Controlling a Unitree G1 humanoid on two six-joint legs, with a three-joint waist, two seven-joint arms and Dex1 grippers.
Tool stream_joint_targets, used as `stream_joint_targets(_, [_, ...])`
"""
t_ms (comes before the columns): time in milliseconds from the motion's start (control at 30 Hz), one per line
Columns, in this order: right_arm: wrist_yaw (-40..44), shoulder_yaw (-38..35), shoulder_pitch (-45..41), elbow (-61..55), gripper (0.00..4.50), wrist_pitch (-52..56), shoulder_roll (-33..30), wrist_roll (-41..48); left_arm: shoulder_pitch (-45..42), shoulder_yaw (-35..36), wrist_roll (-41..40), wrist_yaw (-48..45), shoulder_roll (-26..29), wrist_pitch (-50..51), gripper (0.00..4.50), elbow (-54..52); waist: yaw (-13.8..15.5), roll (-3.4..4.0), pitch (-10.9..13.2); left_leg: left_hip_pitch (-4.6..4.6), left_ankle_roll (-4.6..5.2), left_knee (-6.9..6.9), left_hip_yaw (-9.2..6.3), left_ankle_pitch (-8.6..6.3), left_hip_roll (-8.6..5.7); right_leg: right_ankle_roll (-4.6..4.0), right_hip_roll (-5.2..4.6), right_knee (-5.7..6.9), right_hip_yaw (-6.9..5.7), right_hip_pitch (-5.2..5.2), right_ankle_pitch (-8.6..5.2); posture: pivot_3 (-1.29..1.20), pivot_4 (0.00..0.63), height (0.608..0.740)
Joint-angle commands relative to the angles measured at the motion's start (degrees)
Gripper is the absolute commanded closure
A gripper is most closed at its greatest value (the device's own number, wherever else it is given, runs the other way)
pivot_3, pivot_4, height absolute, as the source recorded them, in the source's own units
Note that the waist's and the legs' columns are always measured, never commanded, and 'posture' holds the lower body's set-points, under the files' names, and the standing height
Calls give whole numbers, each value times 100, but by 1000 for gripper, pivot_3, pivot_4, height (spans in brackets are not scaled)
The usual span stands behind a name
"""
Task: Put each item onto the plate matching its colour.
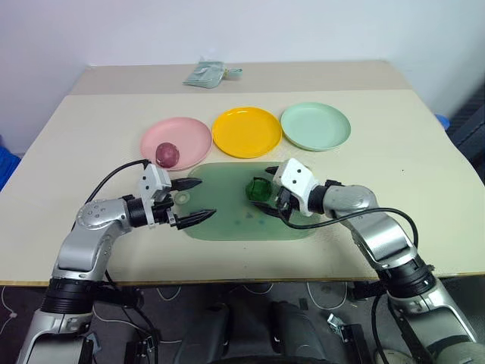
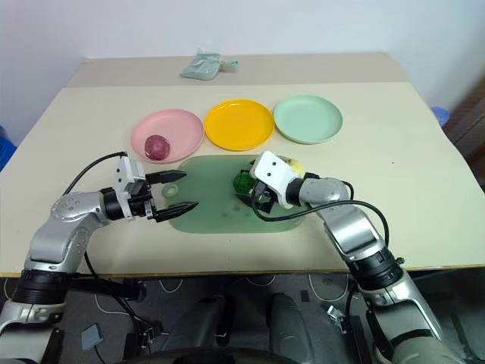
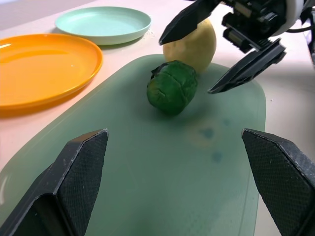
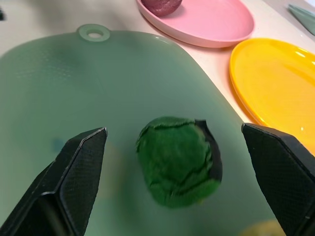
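Overhead, beige table (image 1: 394,189) against white wall (image 1: 303,30), both hands (image 1: 193,202) (image 1: 274,205) spread apart, empty.

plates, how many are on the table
3, in a row behind the board: pink plate on the left holding the red item, yellow plate in the middle, mint plate on the right.
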Motion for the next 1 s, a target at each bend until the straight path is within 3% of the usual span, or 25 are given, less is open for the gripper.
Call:
stream_joint_targets(33, [22, 127, -258, 40, 0, -30, 65, -243, 79, 162, -98, 65, 33, -96, 78, -274, 0, 0, 0, 0, 0, 0, 0, 0, 0, 0, 0, 0, 0, 0, 0, 0, 150, 740])
stream_joint_targets(333, [183, 562, -444, 261, 0, 67, 23, -816, 279, 209, -92, 243, 34, -100, 78, -540, 4, 0, 0, 0, 0, 0, 0, 0, 0, 0, 0, 0, -1, 0, 0, 0, 150, 740])
stream_joint_targets(433, [199, 518, -482, 292, 865, 119, 86, -852, 275, 187, -83, 290, 18, -95, 0, -558, 5, 0, 0, 0, -1, 0, 0, 0, 0, 0, 0, 0, -1, 0, 0, 0, 150, 740])
stream_joint_targets(567, [186, 486, -498, 278, 2682, 158, 140, -878, 228, 139, -74, 330, -9, -92, 0, -535, 3, 0, 0, 0, -1, -1, 0, 0, 0, 0, 0, 0, -1, 0, 0, 0, 150, 740])
stream_joint_targets(600, [189, 482, -497, 272, 2834, 153, 146, -883, 215, 129, -68, 334, -16, -96, 0, -521, 3, 0, 0, 0, -1, -1, 0, 0, 0, 0, 0, 0, -1, 0, 0, 0, 150, 740])
stream_joint_targets(767, [128, 71, -507, -81, 2847, 459, 347, -525, 166, 99, -79, 347, -47, -70, 0, -505, 3, 0, 0, 0, -1, 0, 0, 0, 0, 0, 0, 0, -1, 0, 0, 0, 150, 740])
stream_joint_targets(900, [-40, -1003, -912, -335, 2847, 1035, 924, 454, 125, 99, -86, 367, -81, -69, 0, -446, -3, 2, 1, -1, -1, -2, -1, 0, 0, 0, 1, 0, 0, -1, 1, 0, 150, 740])
stream_joint_targets(1000, [-418, -1766, -1685, 506, 2847, 691, 976, 622, 100, 90, -87, 400, -134, -59, 0, -431, -6, 5, 3, -1, -2, 0, 0, -1, 0, -2, 2, 2, 0, -2, 2, 0, 150, 740])
